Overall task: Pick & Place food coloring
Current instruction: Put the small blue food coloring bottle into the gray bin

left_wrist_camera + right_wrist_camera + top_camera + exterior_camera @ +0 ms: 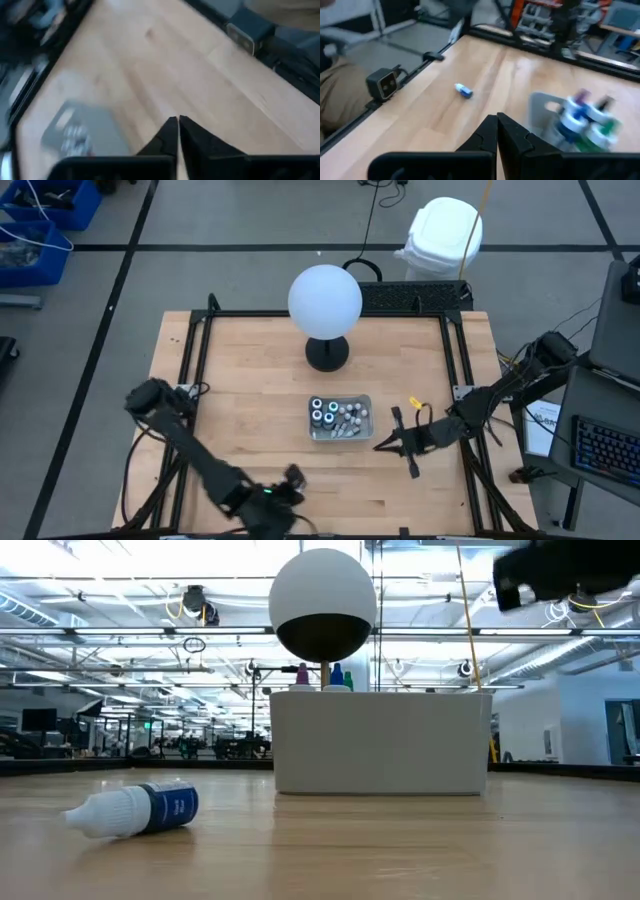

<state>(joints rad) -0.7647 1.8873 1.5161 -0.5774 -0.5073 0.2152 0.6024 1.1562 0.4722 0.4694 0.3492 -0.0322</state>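
One food coloring bottle [135,810], blue with a white cap, lies on its side on the wooden table, left of the tray and nearer the front edge; the right wrist view also shows this bottle [463,90]. Several more bottles [338,416] stand in the grey tray [362,402] at the table's middle. My left gripper [178,121] is shut and empty, raised over the front of the table [293,476]. My right gripper [497,119] is shut and empty too, hovering just right of the tray [385,445].
A big white globe [325,300] on a black base [327,353] stands behind the tray. A black frame [200,330] runs round the table top. Bare wood lies left of the tray and along the front edge.
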